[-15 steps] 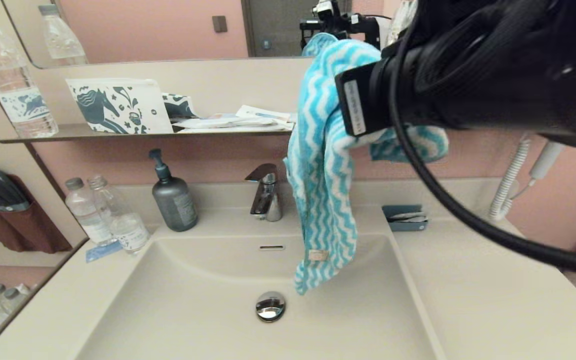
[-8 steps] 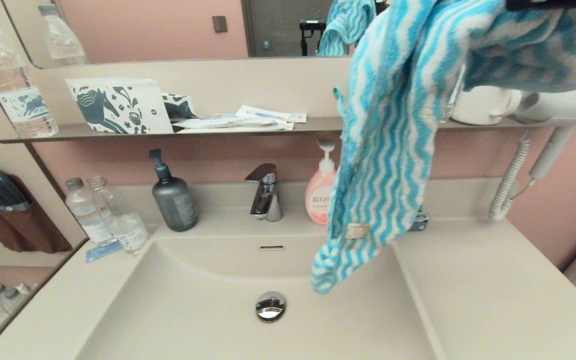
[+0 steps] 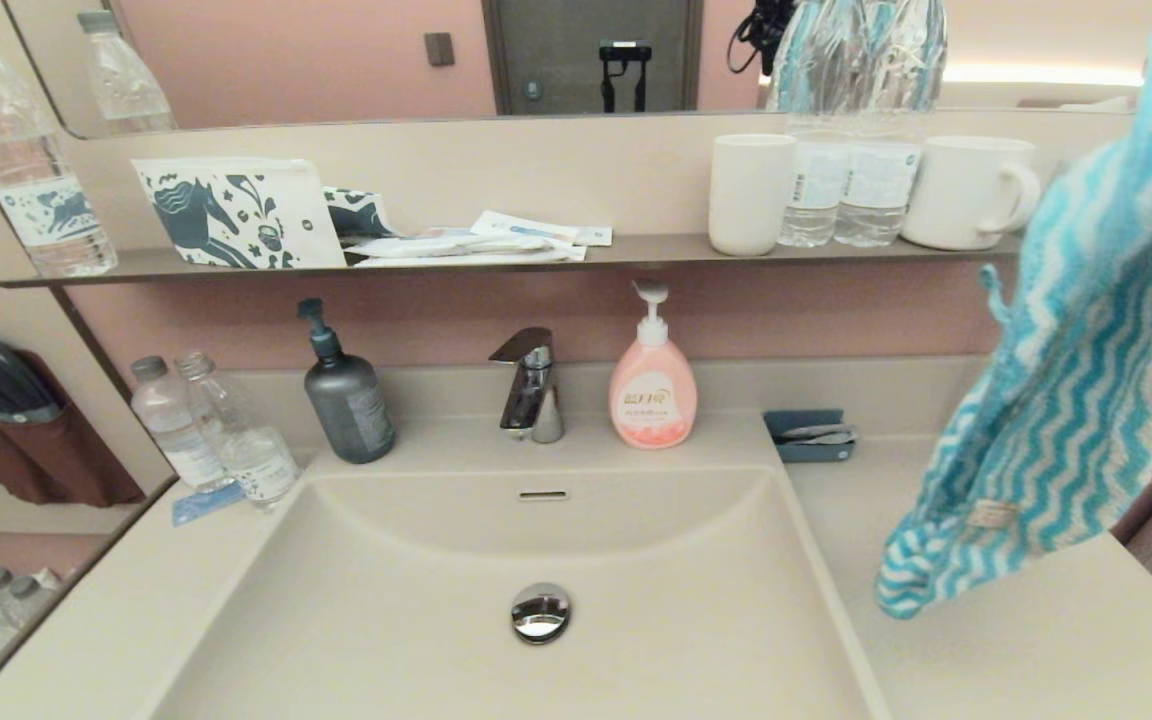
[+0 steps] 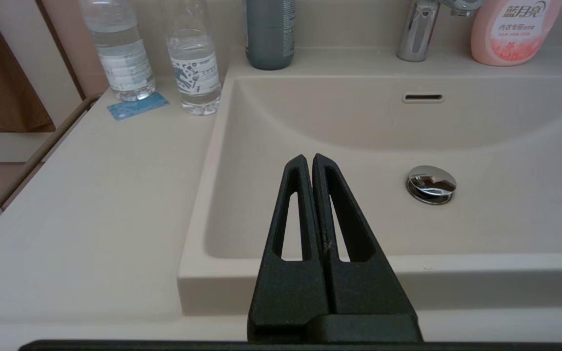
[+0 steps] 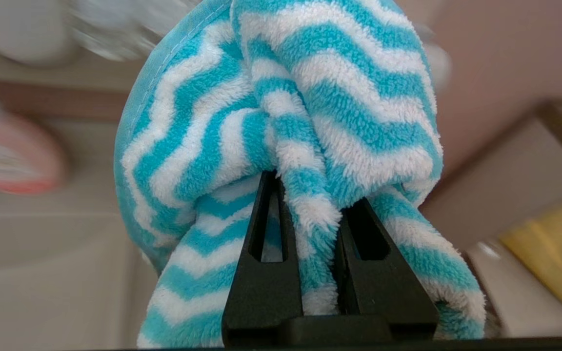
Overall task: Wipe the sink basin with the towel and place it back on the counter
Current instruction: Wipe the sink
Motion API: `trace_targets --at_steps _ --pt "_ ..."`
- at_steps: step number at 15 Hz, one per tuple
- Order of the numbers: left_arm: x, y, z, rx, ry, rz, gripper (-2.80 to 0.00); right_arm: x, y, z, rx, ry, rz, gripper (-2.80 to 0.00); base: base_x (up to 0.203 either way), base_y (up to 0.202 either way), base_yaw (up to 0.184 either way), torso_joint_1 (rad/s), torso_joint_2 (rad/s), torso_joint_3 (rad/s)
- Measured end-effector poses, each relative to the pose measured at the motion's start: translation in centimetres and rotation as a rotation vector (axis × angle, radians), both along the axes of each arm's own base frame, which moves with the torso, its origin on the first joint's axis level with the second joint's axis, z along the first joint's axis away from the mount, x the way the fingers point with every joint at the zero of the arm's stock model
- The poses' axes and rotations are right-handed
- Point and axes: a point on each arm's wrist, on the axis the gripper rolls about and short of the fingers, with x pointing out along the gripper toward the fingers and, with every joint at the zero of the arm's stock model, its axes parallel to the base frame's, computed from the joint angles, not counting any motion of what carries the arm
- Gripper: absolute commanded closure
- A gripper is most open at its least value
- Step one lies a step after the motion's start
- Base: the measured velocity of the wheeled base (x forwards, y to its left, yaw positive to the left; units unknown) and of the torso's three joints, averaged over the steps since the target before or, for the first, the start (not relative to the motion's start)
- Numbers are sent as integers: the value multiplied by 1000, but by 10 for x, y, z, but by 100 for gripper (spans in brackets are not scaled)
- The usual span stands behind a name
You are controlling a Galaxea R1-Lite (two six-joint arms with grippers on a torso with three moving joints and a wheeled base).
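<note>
The turquoise and white zigzag towel [image 3: 1076, 380] hangs in the air at the far right, above the counter [image 3: 996, 620] to the right of the sink basin [image 3: 386, 600]. Its lower end with the small tag [image 3: 992, 514] dangles just over the counter. In the right wrist view my right gripper [image 5: 310, 190] is shut on a fold of the towel [image 5: 310, 97]; the gripper itself is out of the head view. The left gripper [image 4: 309, 158] is shut and empty, held low before the basin's front left corner, near the chrome drain plug [image 4: 431, 182].
A chrome faucet [image 3: 531, 385], a pink soap bottle [image 3: 651, 385], a grey pump bottle [image 3: 346, 395] and a blue dish [image 3: 811, 435] stand behind the basin. Two water bottles [image 3: 211, 430] are at the left. The dark shelf [image 3: 536, 255] holds cups, bottles and packets.
The towel has swung from over the basin's right half to the far right, above the counter. The right arm has left the head view, which uncovers the pink soap bottle and the shelf's cups.
</note>
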Motion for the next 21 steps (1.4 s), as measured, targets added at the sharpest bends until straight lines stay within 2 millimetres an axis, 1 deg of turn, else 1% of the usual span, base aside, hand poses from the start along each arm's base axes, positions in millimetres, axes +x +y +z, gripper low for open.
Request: trace_targets --at_steps 4,6,7,9,11,13,15,18,21 --pt "0 0 0 0 0 0 0 3 -36 -24 -83 99 -168 0 0 0 0 0 0 0" --pt "0 0 0 1 0 0 0 11 -49 -40 -109 162 -215 0 0 0 0 0 0 0" --pt "0 0 0 0 0 0 0 16 -53 -47 -106 172 -216 0 0 0 0 0 0 0" --pt "0 0 0 0 0 0 0 29 -55 -56 -98 157 -213 0 0 0 0 0 0 0" --pt "0 0 0 0 0 0 0 41 -56 -59 -92 135 -218 0 0 0 0 0 0 0" --pt "0 0 0 0 0 0 0 49 -55 -69 -98 169 -214 0 0 0 0 0 0 0" --pt "0 0 0 0 0 0 0 53 -54 -86 -114 233 -207 0 0 0 0 0 0 0" --pt "0 0 0 0 0 0 0 60 -52 -117 -128 343 -199 0 0 0 0 0 0 0" --pt "0 0 0 0 0 0 0 80 -50 -142 -102 436 -237 0 0 0 0 0 0 0"
